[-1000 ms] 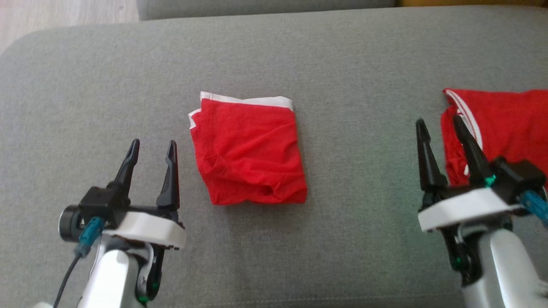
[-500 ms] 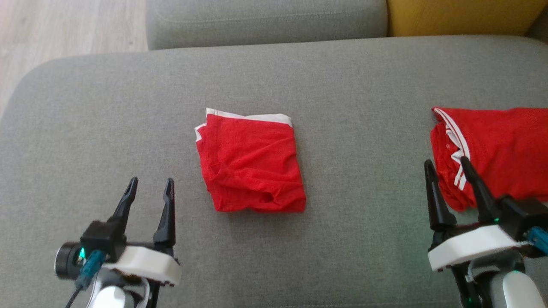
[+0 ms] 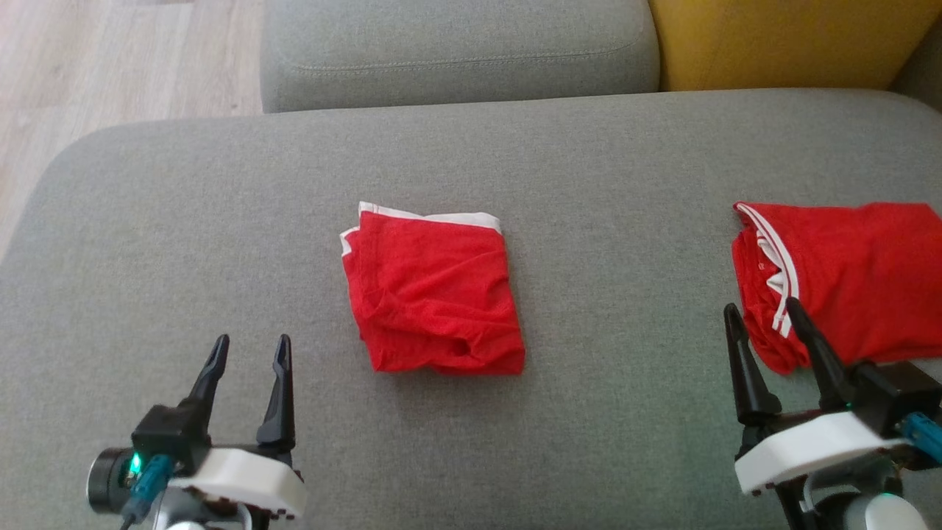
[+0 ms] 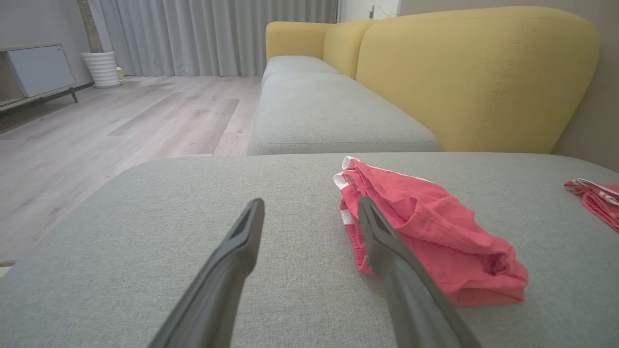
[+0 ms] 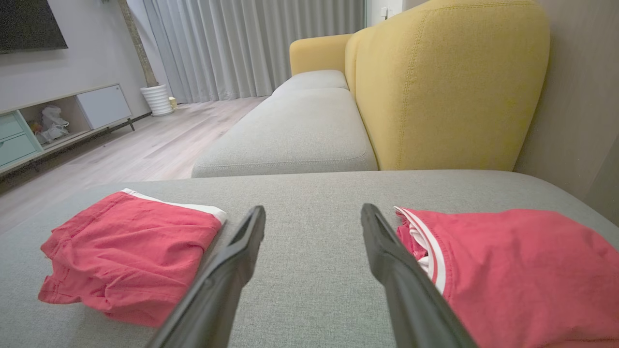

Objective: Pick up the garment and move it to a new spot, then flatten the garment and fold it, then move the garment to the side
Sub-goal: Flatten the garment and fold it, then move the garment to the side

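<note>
– Starting at our left hand [image 3: 252,340]: how do its fingers stand?
– Spread wide, with nothing between them. Through the gap we see the grey fabric of the sofa seat [image 3: 625,184], and the fingers point away from us over it.
– What lies nearest to it?
– The folded red garment [image 3: 434,294], to its right and farther out, near the middle of the seat. We see a strip of cushion between the two, so the hand does not touch it. The garment is a rough square with a white band along its far edge and a bulging fold at its near edge.
– And our right hand [image 3: 759,305]?
– Just as wide, and it holds nothing. Its outer finger crosses the near corner of a second red garment [image 3: 854,280] with white stripes, at the right end of the seat. We cannot tell whether it touches the cloth.
– How do the two garments lie?
– Well apart, with grey seat between them.
– And beyond the seat?
– Another grey cushion [image 3: 456,51], a yellow backrest [image 3: 773,44] on the right, and pale wooden floor [image 3: 110,66] on the left.
</note>
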`<state>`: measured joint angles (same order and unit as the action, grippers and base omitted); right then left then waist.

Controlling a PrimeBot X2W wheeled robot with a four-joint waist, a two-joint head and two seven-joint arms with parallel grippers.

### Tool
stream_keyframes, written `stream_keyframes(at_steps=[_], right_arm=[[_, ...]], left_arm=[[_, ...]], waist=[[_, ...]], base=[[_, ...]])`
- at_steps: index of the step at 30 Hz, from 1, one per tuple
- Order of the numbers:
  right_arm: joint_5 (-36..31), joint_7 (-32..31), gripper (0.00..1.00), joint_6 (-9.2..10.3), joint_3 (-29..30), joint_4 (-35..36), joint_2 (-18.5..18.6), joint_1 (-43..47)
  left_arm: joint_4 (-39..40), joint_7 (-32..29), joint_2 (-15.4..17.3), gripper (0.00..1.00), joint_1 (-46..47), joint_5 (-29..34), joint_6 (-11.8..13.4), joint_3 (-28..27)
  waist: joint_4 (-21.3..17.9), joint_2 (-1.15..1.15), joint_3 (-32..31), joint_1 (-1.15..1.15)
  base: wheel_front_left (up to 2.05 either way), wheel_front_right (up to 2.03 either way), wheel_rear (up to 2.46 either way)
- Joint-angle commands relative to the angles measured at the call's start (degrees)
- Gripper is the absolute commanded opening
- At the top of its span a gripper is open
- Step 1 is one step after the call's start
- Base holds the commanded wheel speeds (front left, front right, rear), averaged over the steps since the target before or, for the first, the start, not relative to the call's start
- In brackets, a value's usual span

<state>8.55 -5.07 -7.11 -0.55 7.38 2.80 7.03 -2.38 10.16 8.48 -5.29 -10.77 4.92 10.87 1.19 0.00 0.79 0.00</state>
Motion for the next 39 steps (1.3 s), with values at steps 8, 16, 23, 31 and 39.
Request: stream_keyframes(at_steps=[8, 16, 23, 31, 39], right_arm=[[-0.36, -0.34, 1.0, -0.37, -1.5, 2.5, 0.34, -1.15], [-0.35, -0.5, 1.0, -0.37, -1.49, 2.25, 0.28, -1.18], [0.37, -0.82, 1.0, -0.37, -1.28, 0.11, 0.21, -2.59], [1.46, 0.08, 1.0, -0.37, -5.93, -11.12, 0.19, -11.69], [5.5, 2.64, 1.0, -0.37, -14.55, -29.33, 0.15, -22.21]], left_arm=[[2.26, 0.25, 1.03, 1.0, 1.87, -0.5, 0.55, -1.76], [2.27, 0.35, 1.08, 1.0, 1.92, -0.69, 0.89, -1.41], [2.56, 0.19, 0.97, 1.0, 3.25, -0.76, 0.85, -0.72], [1.36, 2.12, -0.24, 1.0, 8.52, -0.99, -0.38, 0.77], [-1.07, 4.03, -1.92, 1.0, 13.11, -1.38, -1.25, 1.83]], waist=[[0.09, 0.0, 0.05, 0.0], [0.23, 0.0, -0.03, 0.0], [1.49, 0.0, 1.32, 0.0], [6.41, 0.0, 6.56, 0.0], [11.09, 0.0, 11.12, 0.0]], base=[[0.0, 0.0, 0.0], [0.0, 0.0, 0.0], [0.0, 0.0, 0.0], [0.0, 0.0, 0.0], [0.0, 0.0, 0.0]])
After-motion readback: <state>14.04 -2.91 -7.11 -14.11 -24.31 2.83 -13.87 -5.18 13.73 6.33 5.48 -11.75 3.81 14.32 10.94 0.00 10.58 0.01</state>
